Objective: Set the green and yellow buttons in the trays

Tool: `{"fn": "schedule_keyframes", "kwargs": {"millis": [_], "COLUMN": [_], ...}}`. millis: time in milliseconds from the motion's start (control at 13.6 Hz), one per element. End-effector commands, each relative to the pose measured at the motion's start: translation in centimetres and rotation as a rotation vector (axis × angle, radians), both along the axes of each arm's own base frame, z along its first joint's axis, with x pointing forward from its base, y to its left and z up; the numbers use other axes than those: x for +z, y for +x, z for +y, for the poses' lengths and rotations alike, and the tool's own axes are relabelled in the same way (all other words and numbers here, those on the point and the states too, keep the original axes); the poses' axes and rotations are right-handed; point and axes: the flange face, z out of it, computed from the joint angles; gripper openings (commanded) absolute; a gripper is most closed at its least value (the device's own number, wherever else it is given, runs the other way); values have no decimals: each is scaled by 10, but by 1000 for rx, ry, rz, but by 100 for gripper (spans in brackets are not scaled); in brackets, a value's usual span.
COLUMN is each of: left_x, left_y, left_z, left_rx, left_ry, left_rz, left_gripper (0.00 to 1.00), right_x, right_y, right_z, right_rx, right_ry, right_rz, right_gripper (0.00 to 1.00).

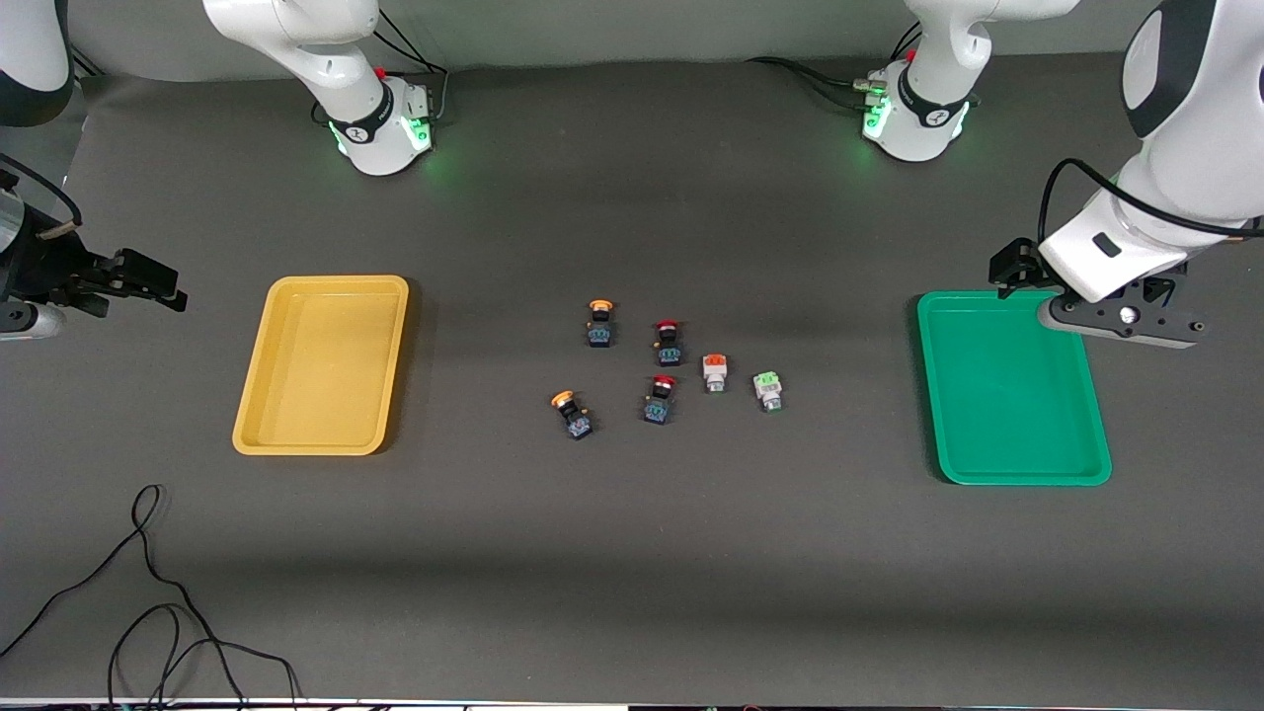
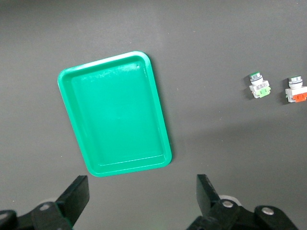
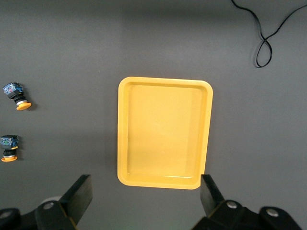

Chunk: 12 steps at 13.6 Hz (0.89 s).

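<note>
The light-green-capped white button (image 1: 767, 389) lies mid-table, toward the green tray (image 1: 1012, 395); it also shows in the left wrist view (image 2: 259, 86). Two yellow-capped black buttons (image 1: 599, 324) (image 1: 572, 413) lie toward the yellow tray (image 1: 321, 365) and show in the right wrist view (image 3: 17, 96) (image 3: 8, 147). Both trays are empty. My left gripper (image 1: 1121, 321) (image 2: 142, 196) hangs open and empty over the green tray's (image 2: 115, 115) edge nearest the robot bases. My right gripper (image 1: 158, 284) (image 3: 144, 196) hangs open and empty over the table beside the yellow tray (image 3: 163, 134).
Two red-capped black buttons (image 1: 669, 342) (image 1: 660, 399) and a white button with an orange cap (image 1: 714, 372) lie among the others. A black cable (image 1: 148, 592) loops on the table near the front camera, at the right arm's end.
</note>
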Motion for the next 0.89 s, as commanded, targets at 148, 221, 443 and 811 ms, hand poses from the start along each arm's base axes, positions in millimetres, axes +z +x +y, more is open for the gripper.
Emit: {"fn": "schedule_keyframes", "kwargs": {"millis": [148, 221, 443, 811], "left_x": [3, 3, 3, 3], "left_y": [-1, -1, -1, -1], "left_z": [0, 0, 0, -1], "left_rx": [-12, -11, -6, -6], "left_ry": [-10, -10, -10, -10], "left_rz": [-9, -8, -8, -10], "left_gripper": [100, 100, 100, 100], "right_x": [2, 2, 1, -11], "right_y": [3, 3, 4, -4], "right_z": [1, 1, 1, 26], "right_rx": [-3, -3, -3, 25], "right_ry": [9, 9, 9, 9], "right_rz": [6, 6, 8, 60], "right_gripper": [100, 100, 100, 100]}}
